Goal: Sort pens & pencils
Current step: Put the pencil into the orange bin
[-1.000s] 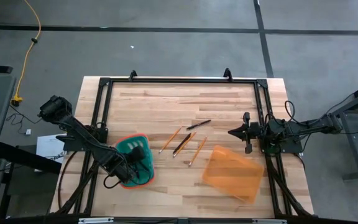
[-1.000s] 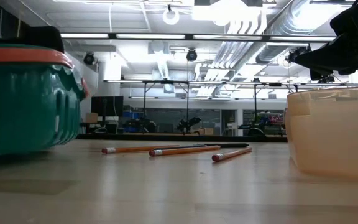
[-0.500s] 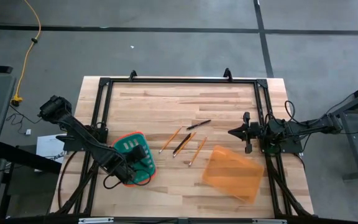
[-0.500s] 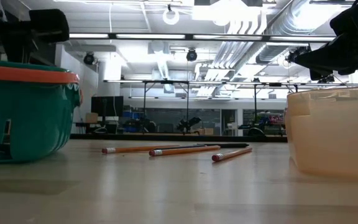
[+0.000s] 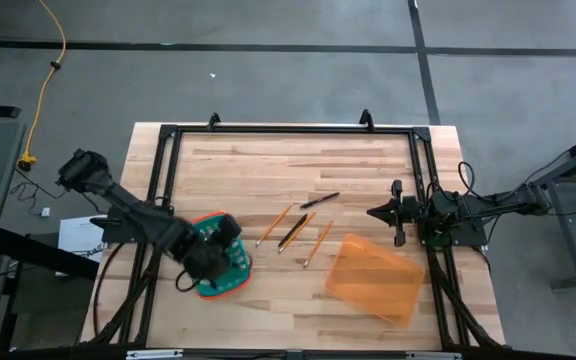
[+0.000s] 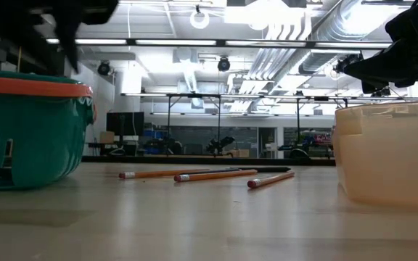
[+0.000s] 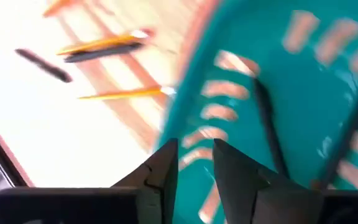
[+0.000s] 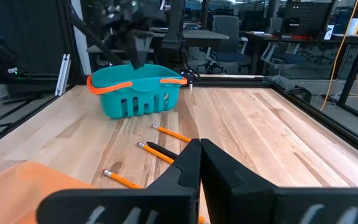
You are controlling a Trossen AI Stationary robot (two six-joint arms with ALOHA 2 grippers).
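My left gripper (image 5: 223, 245) (image 7: 194, 155) hangs narrowly open just above the teal basket (image 5: 220, 272) (image 8: 138, 93), which stands on its bottom on the table, and holds nothing. A dark pen (image 7: 267, 127) lies inside the basket. Three orange-tan pencils (image 5: 273, 225) (image 5: 301, 227) (image 5: 318, 243) lie flat on the wood mid-table. One dark pen (image 5: 290, 234) lies against the middle pencil, and another pen (image 5: 319, 200) lies farther off. My right gripper (image 5: 373, 213) (image 8: 199, 152) waits shut at the table's right side, above the wood.
A translucent orange bin (image 5: 373, 278) (image 6: 390, 156) sits near the right front of the table. A black metal frame (image 5: 288, 130) runs round the table's edges. Bare wood lies between the basket and the pencils and toward the far edge.
My left gripper has risen out of the teal basket and shifted slightly toward the table's right. The basket, tipped and nudged a second ago, has settled flat on the table. The pencils, the pens on the wood and my right arm have stayed put.
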